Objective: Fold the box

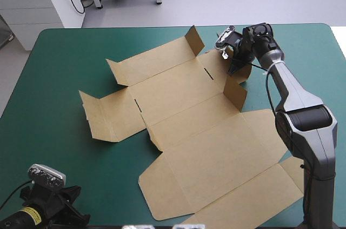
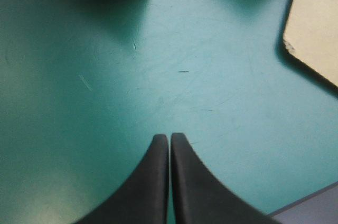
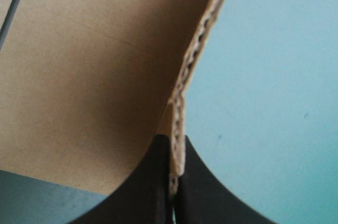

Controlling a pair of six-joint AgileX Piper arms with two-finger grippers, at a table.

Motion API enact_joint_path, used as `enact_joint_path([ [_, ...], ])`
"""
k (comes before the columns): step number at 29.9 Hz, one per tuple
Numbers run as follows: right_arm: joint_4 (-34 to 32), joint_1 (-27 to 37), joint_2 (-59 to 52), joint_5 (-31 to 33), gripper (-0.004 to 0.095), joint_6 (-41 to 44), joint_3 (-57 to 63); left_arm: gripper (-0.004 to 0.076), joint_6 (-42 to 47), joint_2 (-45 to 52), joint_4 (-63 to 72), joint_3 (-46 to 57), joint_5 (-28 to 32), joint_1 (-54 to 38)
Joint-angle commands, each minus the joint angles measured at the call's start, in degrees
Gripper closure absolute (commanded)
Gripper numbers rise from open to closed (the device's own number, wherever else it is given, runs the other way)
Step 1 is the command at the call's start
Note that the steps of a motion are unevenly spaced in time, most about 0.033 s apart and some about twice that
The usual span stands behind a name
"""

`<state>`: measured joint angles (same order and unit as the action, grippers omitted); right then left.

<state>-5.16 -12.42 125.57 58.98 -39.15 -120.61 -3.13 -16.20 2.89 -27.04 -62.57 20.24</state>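
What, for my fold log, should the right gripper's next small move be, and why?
Probably swing the pinched flap upright along its crease. The right gripper is shut on that flap's corrugated edge at the brown box's far right, and the flap looks only partly raised. The left gripper is shut over bare teal-green cover.

high view: bright, even light from above; raised flaps of the brown box [image 1: 205, 132] throw short soft shadows on the teal-green cover [image 1: 59, 72] | left wrist view: cover dim well ahead of the left gripper [image 2: 169, 139], dark shadow band along the box's edge, pale sheen beside the gripper | right wrist view: box face shaded near the right gripper [image 3: 173, 147], cover bright
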Motion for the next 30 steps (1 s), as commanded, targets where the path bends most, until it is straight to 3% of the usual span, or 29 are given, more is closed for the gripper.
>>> enact_joint_path([
  [1, 0.0, -2.0, -3.9, -1.9, 0.0929, -3.8, -3.9, 0.0731, 0.3, -0.5, 0.7, -1.4, 3.0, 0.2],
  [9, 3.1, -6.4, -3.9, 4.3, 0.0929, -11.5, -7.1, 0.0731, 0.5, -0.5, 0.7, -1.4, 3.0, 0.2],
  [30, 2.1, -16.1, -3.9, 2.9, 0.0929, -16.7, -7.1, 0.0731, 0.5, -0.5, 0.7, -1.4, 3.0, 0.2],
])
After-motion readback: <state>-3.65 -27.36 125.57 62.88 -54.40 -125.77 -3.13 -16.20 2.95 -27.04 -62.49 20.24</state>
